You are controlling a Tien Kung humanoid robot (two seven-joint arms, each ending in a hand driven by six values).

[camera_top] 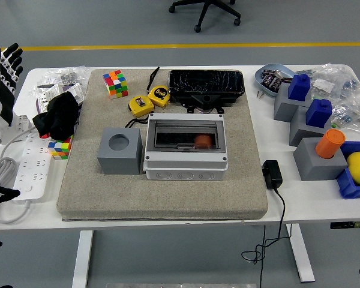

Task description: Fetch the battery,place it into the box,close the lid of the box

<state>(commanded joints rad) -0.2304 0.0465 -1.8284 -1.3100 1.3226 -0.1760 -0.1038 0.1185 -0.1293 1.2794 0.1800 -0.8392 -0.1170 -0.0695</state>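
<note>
A grey box [186, 147] with a dark see-through lid stands on the grey mat [162, 198] in the middle of the table. The lid lies shut over the box. An orange battery [201, 141] shows through the lid, inside at the right. My left hand [1, 72] is at the far left edge, beyond the table's left end, fingers spread and holding nothing. My right hand is out of view but for a fingertip at the bottom right corner.
A grey block with a round hole [120, 150] stands left of the box. Two yellow tape measures [149, 101], a colour cube [114, 83] and a black tray [206, 87] lie behind. A power strip [29, 162], black cloth [59, 115] lie left; grey holders [315, 157], a black adapter [272, 174] right.
</note>
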